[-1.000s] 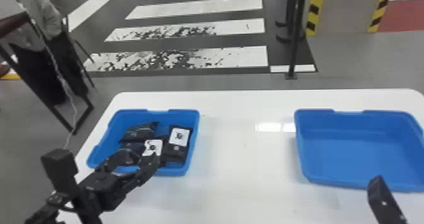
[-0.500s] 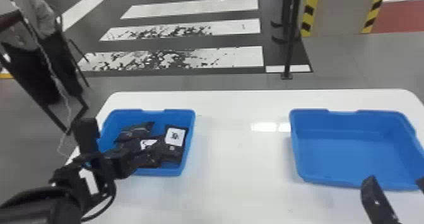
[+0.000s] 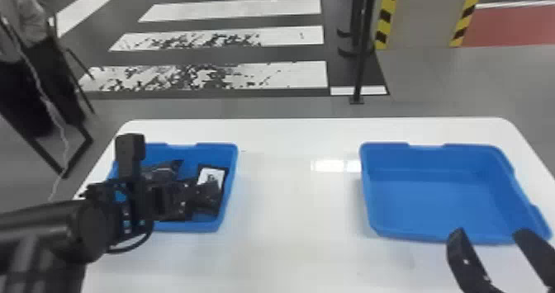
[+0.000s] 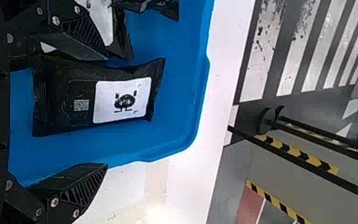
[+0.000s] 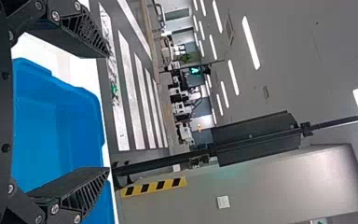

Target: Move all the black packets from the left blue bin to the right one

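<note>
On the desk (image 3: 297, 238), the left blue bin (image 3: 232, 158) holds at least 3 black packets (image 3: 212, 174); over them is the left gripper (image 3: 208, 198), jaws released. By the right blue bin (image 3: 437, 197)'s near side is the right gripper (image 3: 490, 231), jaws spread too.

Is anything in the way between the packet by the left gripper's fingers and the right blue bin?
The black packet lies inside the left blue bin, so that bin's wall and the facing wall of the right blue bin stand between; it would likely need lifting over both. Nothing else visible is in the way.
</note>
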`<act>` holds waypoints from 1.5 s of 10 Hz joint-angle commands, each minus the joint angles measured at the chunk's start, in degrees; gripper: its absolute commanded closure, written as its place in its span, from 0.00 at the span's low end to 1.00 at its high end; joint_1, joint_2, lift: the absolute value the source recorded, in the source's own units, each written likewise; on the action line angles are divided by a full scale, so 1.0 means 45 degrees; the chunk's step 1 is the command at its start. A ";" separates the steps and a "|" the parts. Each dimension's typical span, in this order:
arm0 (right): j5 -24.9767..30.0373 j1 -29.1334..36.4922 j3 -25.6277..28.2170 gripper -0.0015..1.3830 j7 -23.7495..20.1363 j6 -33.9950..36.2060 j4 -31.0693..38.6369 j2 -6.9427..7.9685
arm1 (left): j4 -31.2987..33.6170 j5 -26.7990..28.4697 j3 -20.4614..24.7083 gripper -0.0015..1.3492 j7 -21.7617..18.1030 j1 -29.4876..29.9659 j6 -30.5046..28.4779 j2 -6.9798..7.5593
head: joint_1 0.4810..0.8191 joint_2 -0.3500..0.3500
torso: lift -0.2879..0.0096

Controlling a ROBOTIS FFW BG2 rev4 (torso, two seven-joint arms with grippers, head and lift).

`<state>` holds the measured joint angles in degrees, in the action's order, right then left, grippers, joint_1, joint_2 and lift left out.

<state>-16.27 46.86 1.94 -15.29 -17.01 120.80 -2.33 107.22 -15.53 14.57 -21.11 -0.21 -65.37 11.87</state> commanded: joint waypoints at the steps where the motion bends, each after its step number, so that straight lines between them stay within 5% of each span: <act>1: -0.0065 -0.0007 0.0000 0.12 -0.0001 -0.0001 -0.0047 0.0009 | -0.0124 0.0302 -0.0166 0.17 0.0335 -0.0423 -0.0911 -0.0039 | 0.63 0.67 | 0.50; 5: -0.0268 -0.0039 -0.0025 0.12 -0.0020 -0.0001 -0.0235 0.0009 | -0.2811 0.0150 -0.0446 0.21 0.0452 -0.2298 -0.1724 0.0000 | 0.63 0.66 | 0.50; 8: -0.0319 -0.0039 -0.0025 0.12 -0.0020 -0.0001 -0.0235 0.0009 | -0.3499 -0.0028 -0.0725 0.61 0.0432 -0.2766 -0.2817 0.0098 | 0.63 0.65 | 0.50; 9: -0.0344 -0.0039 -0.0025 0.12 -0.0020 0.0030 -0.0235 0.0009 | -0.3499 0.0175 -0.0826 0.65 0.0393 -0.2766 -0.2817 0.0117 | 0.63 0.64 | 0.50; 10: -0.0395 -0.0039 -0.0025 0.12 -0.0020 -0.0001 -0.0235 -0.0010 | -0.3468 0.0455 -0.1030 0.94 0.0374 -0.2673 -0.2224 0.0176 | 0.63 0.63 | 0.50; 11: -0.0395 -0.0007 0.0000 0.13 -0.0020 -0.0001 -0.0235 -0.0010 | -0.3343 0.0175 -0.0877 0.92 0.0237 -0.2454 -0.1755 0.0176 | 0.63 0.64 | 0.50; 15: -0.0446 -0.0039 0.0000 0.13 -0.0235 0.0249 0.0078 -0.0010 | 0.3626 0.0328 0.0037 0.90 0.0003 0.0577 -0.2911 0.0234 | 0.63 0.67 | 0.50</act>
<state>-18.20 46.85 1.89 -16.21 -16.57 120.68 -2.37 118.43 -13.93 14.32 -21.00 0.15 -78.04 12.92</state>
